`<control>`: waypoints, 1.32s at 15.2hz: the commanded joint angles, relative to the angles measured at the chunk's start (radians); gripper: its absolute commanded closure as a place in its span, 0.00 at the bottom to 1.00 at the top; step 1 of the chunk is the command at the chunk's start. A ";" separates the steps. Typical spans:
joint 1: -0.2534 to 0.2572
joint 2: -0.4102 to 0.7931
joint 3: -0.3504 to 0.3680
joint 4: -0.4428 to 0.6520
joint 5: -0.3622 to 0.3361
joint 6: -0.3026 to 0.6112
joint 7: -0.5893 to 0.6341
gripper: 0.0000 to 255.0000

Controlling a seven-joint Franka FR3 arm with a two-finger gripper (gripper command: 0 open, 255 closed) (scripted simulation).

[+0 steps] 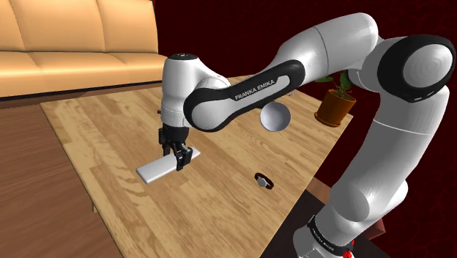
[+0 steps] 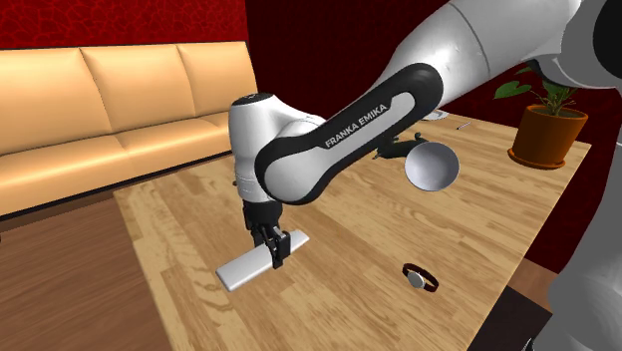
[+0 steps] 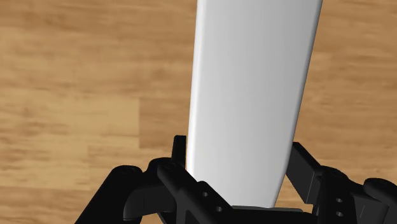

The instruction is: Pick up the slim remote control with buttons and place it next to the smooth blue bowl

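The remote (image 1: 157,169) is a slim, plain white slab lying flat on the wooden table (image 1: 110,124). My black gripper (image 1: 181,157) comes down on the end of it nearer the arm, shut on it. In the second exterior view the remote (image 2: 247,266) stretches away from the gripper (image 2: 276,245) toward that view's lower left. The wrist view has the white remote (image 3: 254,95) clasped between the two black fingers (image 3: 179,151). The bowl (image 1: 274,115), drawn pale grey-white, sits further back on the table, in full view just below my forearm; it also shows as a rounded bowl (image 2: 431,166) in the second exterior view.
A small dark wristwatch (image 1: 264,180) lies on the table between the remote and the stand. A potted plant (image 1: 337,102) stands at the table's far corner. An orange sofa (image 1: 73,44) runs behind the table. Small items (image 2: 459,125) lie near the far edge.
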 commanded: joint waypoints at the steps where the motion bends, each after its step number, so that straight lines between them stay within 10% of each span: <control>1: -0.010 -0.020 0.010 0.010 0.022 -0.022 -0.015 1.00; 20: -0.067 -0.170 0.054 0.154 0.176 -0.247 -0.119 1.00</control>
